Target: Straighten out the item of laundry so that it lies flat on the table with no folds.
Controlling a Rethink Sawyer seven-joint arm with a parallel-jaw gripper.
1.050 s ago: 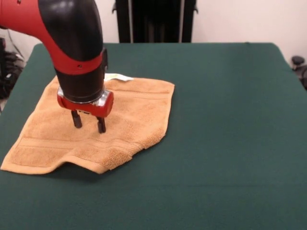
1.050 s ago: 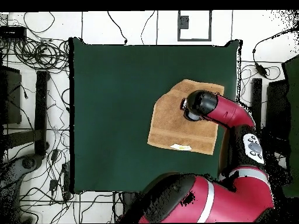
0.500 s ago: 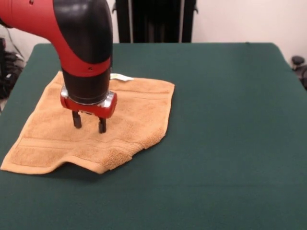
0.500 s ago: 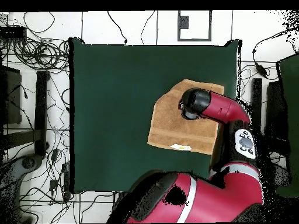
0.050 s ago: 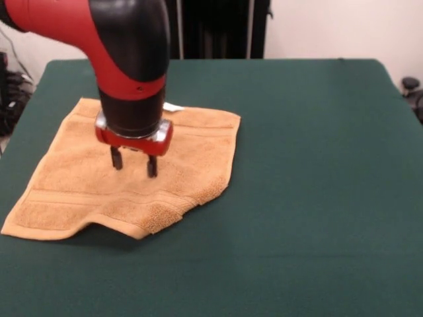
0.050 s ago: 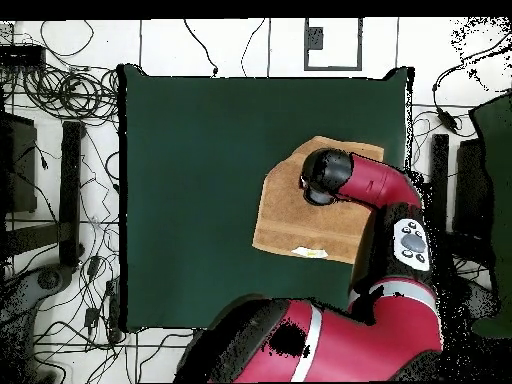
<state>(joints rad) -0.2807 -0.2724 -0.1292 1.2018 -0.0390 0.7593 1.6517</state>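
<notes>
One corner of the towel point(image 5: 125, 178) was doubled under at the front edge nearest the camera, leaving a thick rolled lip there — the fold the task wanted gone. The cloth lay on the bench point(image 5: 310, 172) toward its left side in the front view, close to that edge, with its small white tag point(image 5: 173, 106) at the far hem. The rest looked fairly flat, the woven band running across the near end.

The jaws point(image 5: 134, 163) hung over the middle of the towel, open almost fully and holding nothing, tips seemingly just above the pile or barely touching it; I could not tell which. From overhead the arm point(image 6: 372, 190) hid them. My judgement: the jaws stood there on the way to the folded corner, since that was the only part needing a pull outward.
</notes>
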